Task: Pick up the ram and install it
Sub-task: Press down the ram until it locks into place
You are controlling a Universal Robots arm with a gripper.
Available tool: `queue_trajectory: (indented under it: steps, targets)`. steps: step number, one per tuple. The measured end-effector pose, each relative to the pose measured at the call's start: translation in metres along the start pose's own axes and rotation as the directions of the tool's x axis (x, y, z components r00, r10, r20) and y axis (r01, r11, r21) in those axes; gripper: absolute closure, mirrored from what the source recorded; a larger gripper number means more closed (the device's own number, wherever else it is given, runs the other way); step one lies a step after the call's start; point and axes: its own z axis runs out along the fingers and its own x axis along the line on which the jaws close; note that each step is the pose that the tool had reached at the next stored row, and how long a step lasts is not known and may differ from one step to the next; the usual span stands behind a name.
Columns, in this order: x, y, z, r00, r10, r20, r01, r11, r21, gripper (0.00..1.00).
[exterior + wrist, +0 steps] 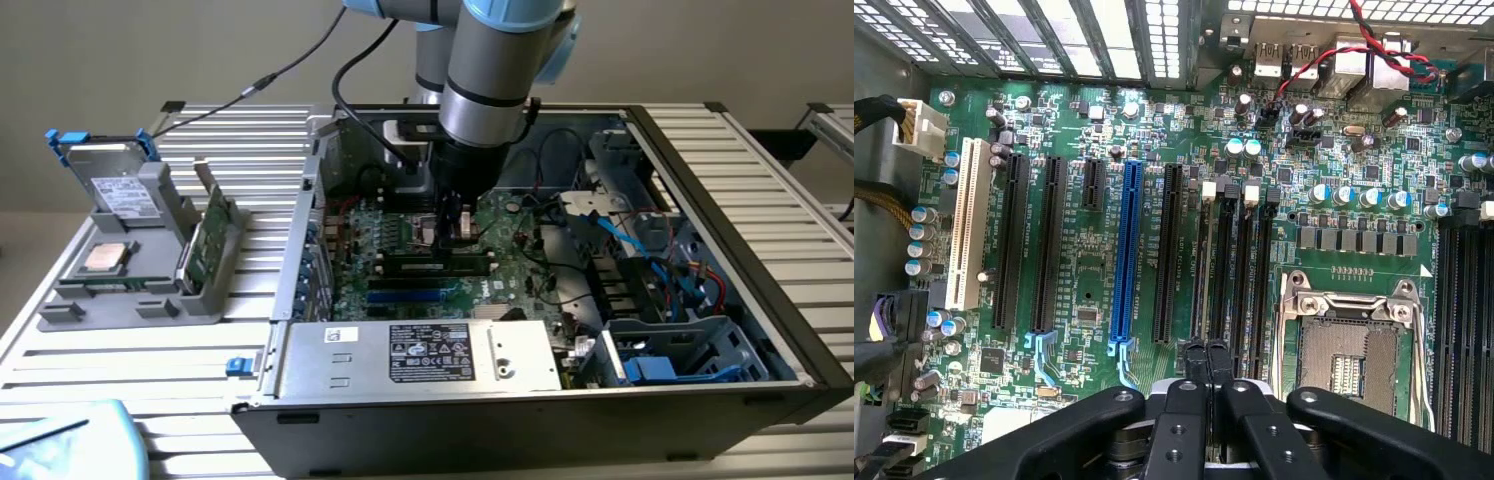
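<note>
While the thin ram stands in a motherboard slot under the gripper, the jaws press together on nothing visible; the grey-blue arm [491,60] points straight down.

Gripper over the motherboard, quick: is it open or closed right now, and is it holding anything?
Gripper: closed, fingertips together just above the motherboard; nothing is pinched between them.

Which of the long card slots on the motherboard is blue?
The blue slot, the only blue one, lying between a short black slot and a long black slot.
</note>
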Motion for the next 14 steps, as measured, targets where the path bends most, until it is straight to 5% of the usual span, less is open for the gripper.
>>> queue_trajectory:
  steps: [14]
  targets:
    - [0.0004,-0.0027,-0.0018,1.0,0.0,0.0,0.0,1.0,-0.0004,0.89]
